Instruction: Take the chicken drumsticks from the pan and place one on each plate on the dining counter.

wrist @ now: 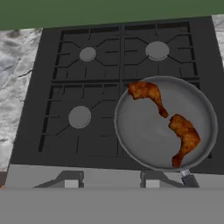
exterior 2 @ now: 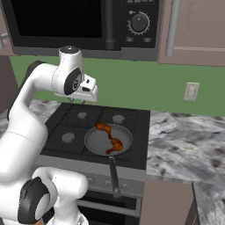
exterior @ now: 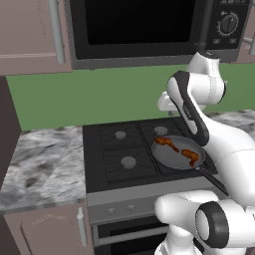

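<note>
- Pan (wrist: 165, 124) is seen at right of the hand view, on the stove (wrist: 78, 87).
- Two chicken drumsticks (wrist: 186, 135) are held inside it, nearly touching.
- Pincer (exterior 2: 89, 94) is raised above the stove; open or closed cannot be told.

Black stove (exterior: 124, 149) between marbled counters (exterior: 42, 164), green wall (exterior: 99, 94), microwave (exterior: 144, 30) and pinkish-brown cabinets (exterior: 30, 35) above.

No text, label or number is legible anywhere; the marks around the microwave dial (exterior 2: 139, 22) are too blurred.
</note>
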